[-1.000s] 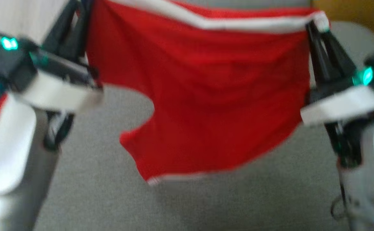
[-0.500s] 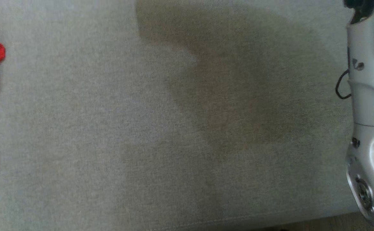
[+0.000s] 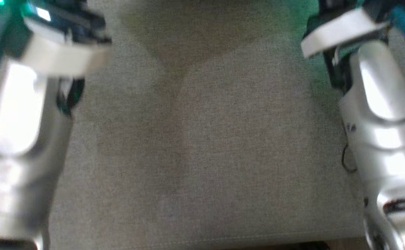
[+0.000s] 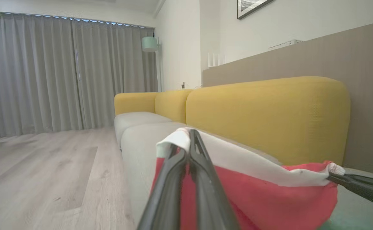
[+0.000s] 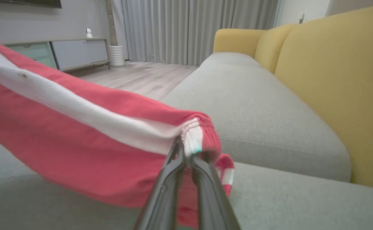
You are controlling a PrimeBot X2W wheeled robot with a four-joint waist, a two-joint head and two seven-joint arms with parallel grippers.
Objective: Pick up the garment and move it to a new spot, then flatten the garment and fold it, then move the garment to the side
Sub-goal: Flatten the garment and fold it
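Observation:
The garment (image 4: 269, 198) is red with a white side stripe and hangs stretched between my two grippers above the grey sofa seat (image 3: 202, 139). In the left wrist view my left gripper (image 4: 189, 131) is shut on one end of the white stripe. The right gripper (image 4: 331, 175) pinches the far corner at that view's right edge. In the right wrist view my right gripper (image 5: 188, 145) is shut on the gathered waist end of the garment (image 5: 77, 140), which sags to the left. In the head view both pale forearms (image 3: 18, 114) (image 3: 382, 104) flank the seat.
Yellow backrests (image 4: 269, 111) run behind the grey cushions. The seat's front edge (image 3: 202, 240) lies at the bottom of the head view. Wood floor (image 4: 45, 166), grey curtains (image 4: 61, 73) and a low cabinet (image 5: 61, 52) lie beyond the sofa.
The head view has swung down and back. A second ago it showed the red garment spread between the grippers; now it shows the grey seat and both forearms.

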